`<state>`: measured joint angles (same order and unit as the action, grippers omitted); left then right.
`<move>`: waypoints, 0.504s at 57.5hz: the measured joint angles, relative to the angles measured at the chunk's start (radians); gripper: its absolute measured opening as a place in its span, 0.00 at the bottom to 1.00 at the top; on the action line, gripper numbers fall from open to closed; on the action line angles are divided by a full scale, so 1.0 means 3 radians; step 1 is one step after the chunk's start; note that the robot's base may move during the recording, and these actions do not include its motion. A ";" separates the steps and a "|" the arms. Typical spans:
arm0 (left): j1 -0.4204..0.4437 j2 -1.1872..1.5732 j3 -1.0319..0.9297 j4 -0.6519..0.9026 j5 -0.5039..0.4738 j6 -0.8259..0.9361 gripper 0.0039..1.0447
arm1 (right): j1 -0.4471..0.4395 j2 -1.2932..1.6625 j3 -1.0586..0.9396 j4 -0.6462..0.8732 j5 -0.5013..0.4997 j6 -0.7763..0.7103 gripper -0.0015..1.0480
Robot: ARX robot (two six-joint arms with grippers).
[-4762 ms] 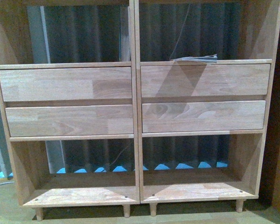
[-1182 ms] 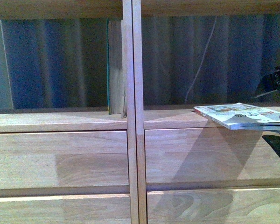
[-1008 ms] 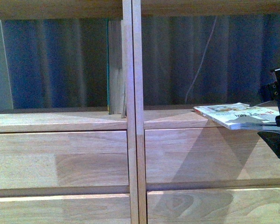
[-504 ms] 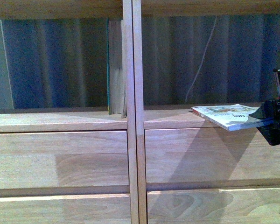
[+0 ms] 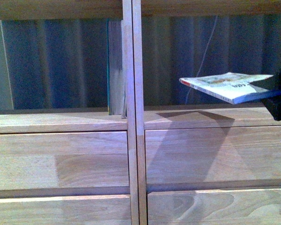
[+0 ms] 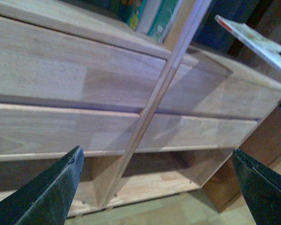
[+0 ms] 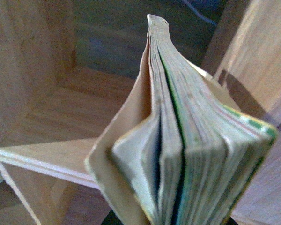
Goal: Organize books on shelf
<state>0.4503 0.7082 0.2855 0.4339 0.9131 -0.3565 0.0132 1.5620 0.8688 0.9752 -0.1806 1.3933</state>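
The white paperback book [image 5: 225, 86] hangs nearly flat above the right column's board of the light-wood shelf [image 5: 61, 119], its spine toward the central upright [image 5: 132, 117]. My right gripper [image 5: 277, 97] is shut on the book's far right edge. In the right wrist view the fanned page edges [image 7: 187, 140] fill the frame and hide the jaws. A taller teal-edged book [image 5: 114, 65] stands upright in the left column against the upright. My left gripper [image 6: 157, 197] is open and empty, low in front of the drawer fronts [image 6: 61, 65], with the paperback [image 6: 253, 40] off to its side.
A dark pleated curtain [image 5: 51, 61] shows behind the open shelf back, with a thin cable [image 5: 201, 61] hanging in the right bay. An upper board [image 5: 201, 7] runs above the bay. A darker wooden cabinet [image 6: 271, 140] stands beside the shelf. The floor [image 6: 178, 206] lies below.
The paperback lay on the right board's front edge; my right gripper closed on its edge and lifted it clear of the board. The teal-edged book has not moved.
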 joint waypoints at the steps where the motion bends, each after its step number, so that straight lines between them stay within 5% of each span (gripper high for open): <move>1: 0.0017 0.0065 0.0028 0.0060 0.0006 -0.0047 0.93 | 0.0006 -0.0008 -0.0004 0.0008 -0.0001 -0.0004 0.07; 20: -0.0065 0.1863 0.1012 0.1342 -0.0231 -0.1172 0.93 | 0.0219 -0.0120 -0.0056 0.0262 -0.0169 -0.0348 0.07; 29: -0.0383 0.2211 0.1371 0.1319 -0.0479 -0.1401 0.93 | 0.0320 -0.0198 -0.0221 0.0464 -0.0267 -0.0362 0.07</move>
<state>0.3355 1.3716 0.6968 0.8295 0.7692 -0.7769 0.1093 1.5024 0.8024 1.1145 -0.2607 1.2846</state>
